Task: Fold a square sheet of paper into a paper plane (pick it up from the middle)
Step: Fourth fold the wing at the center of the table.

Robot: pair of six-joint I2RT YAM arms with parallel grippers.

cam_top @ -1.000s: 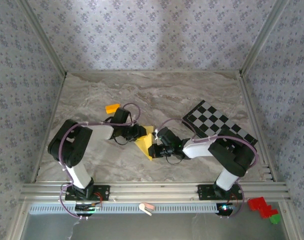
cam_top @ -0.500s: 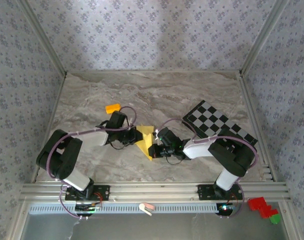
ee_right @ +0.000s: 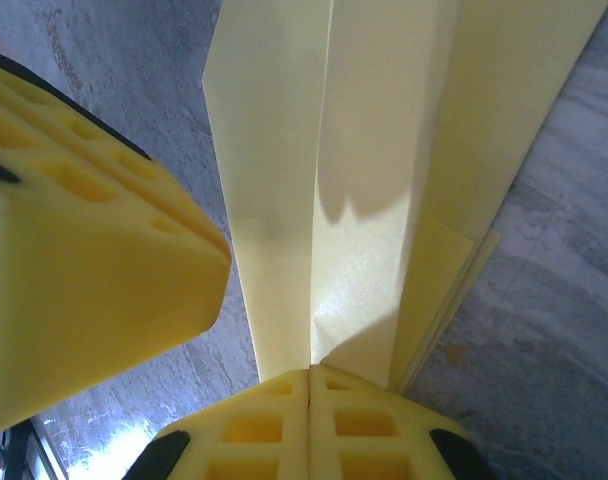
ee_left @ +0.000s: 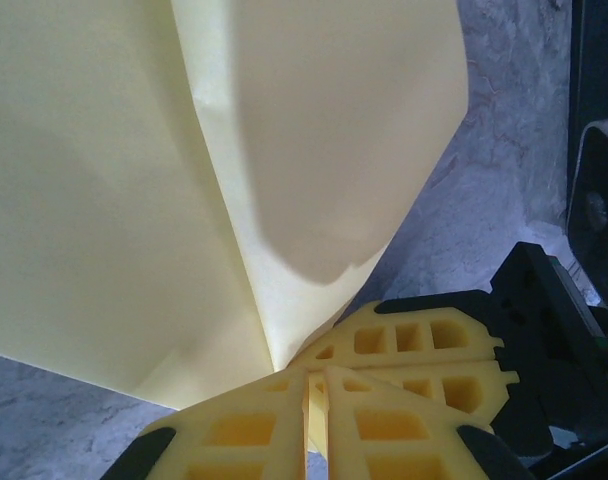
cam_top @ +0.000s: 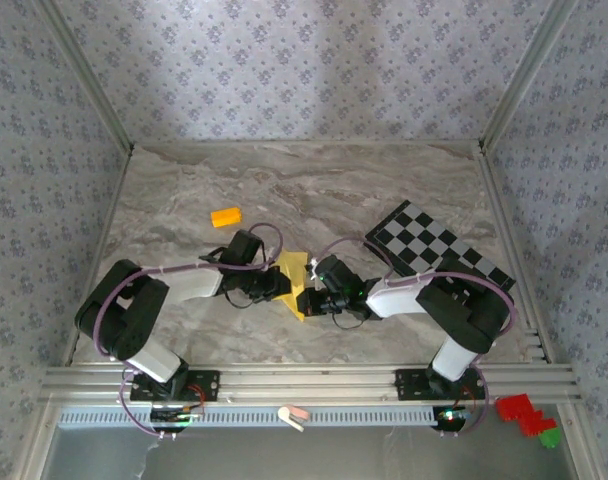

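The pale-yellow sheet of paper (cam_top: pixel 293 271) lies creased into long narrow layers at the table's middle, between both grippers. My left gripper (cam_top: pixel 277 287) comes at it from the left. In the left wrist view the left gripper (ee_left: pixel 315 420) is shut, with an edge of the paper (ee_left: pixel 104 200) pinched in the thin slit between its pads. My right gripper (cam_top: pixel 306 298) holds the near right end. In the right wrist view the right gripper (ee_right: pixel 310 385) is shut on the paper (ee_right: pixel 364 200), which fans away in lengthwise folds. One left finger (ee_right: pixel 84 250) shows beside it.
A small orange block (cam_top: pixel 225 216) lies behind the left arm. A black-and-white checkered board (cam_top: pixel 434 245) lies at the right, over the right arm's elbow. The metal rail (cam_top: pixel 304 380) bounds the near edge, with red pieces (cam_top: pixel 524 412) beyond it.
The left gripper has slid a little nearer along the paper's left side while its arm swung. The paper now looks flatter and narrower. The right gripper has stayed put.
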